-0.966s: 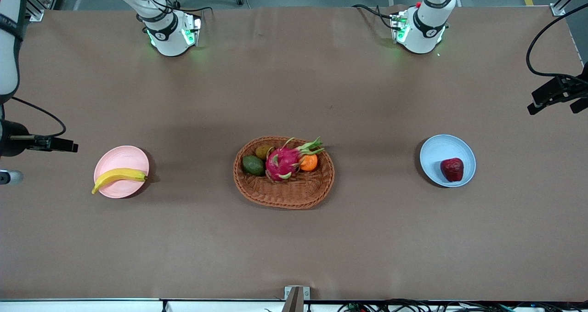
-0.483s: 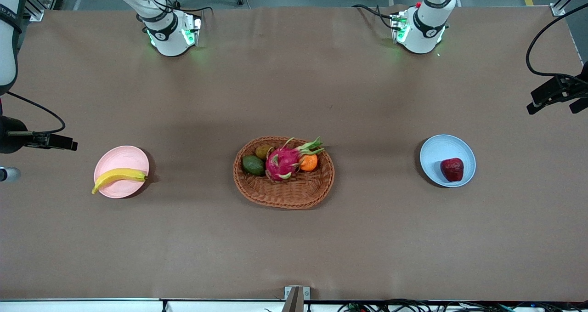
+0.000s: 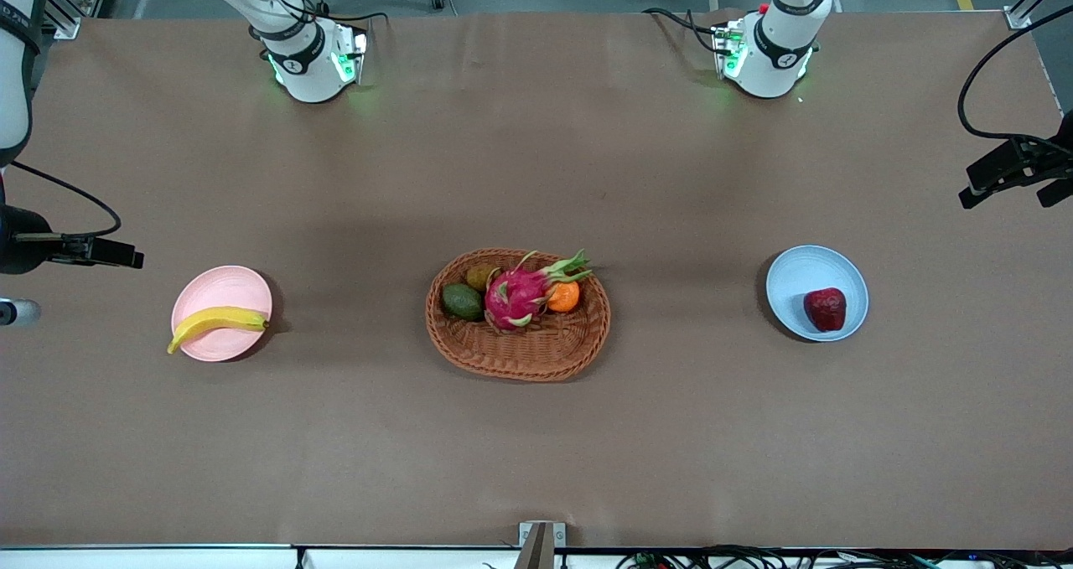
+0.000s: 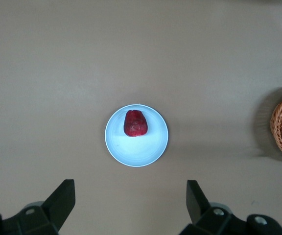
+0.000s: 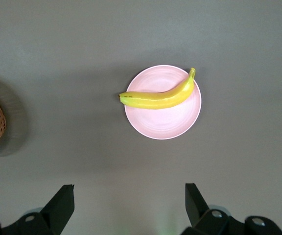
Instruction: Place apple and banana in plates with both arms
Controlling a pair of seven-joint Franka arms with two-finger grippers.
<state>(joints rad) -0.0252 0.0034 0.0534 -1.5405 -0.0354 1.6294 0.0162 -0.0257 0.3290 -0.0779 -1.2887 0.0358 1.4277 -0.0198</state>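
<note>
The yellow banana (image 3: 218,321) lies across the pale pink plate (image 3: 225,287) toward the right arm's end of the table; both also show in the right wrist view, the banana (image 5: 160,97) on the plate (image 5: 163,125). The dark red apple (image 3: 826,309) sits in the pale blue plate (image 3: 800,274) toward the left arm's end, and in the left wrist view the apple (image 4: 135,123) is in the plate (image 4: 137,149). My right gripper (image 5: 129,198) is open and empty, high up beside the pink plate. My left gripper (image 4: 131,196) is open and empty, high up beside the blue plate.
A woven brown basket (image 3: 520,355) stands mid-table between the plates, holding a pink dragon fruit (image 3: 515,294), a small orange (image 3: 564,297) and green fruit (image 3: 462,301). The two arm bases (image 3: 310,62) stand along the table edge farthest from the front camera.
The right arm's hand has drifted slightly up the front view, and the left arm's hand barely shifted. The fruit, plates and basket have not moved.
</note>
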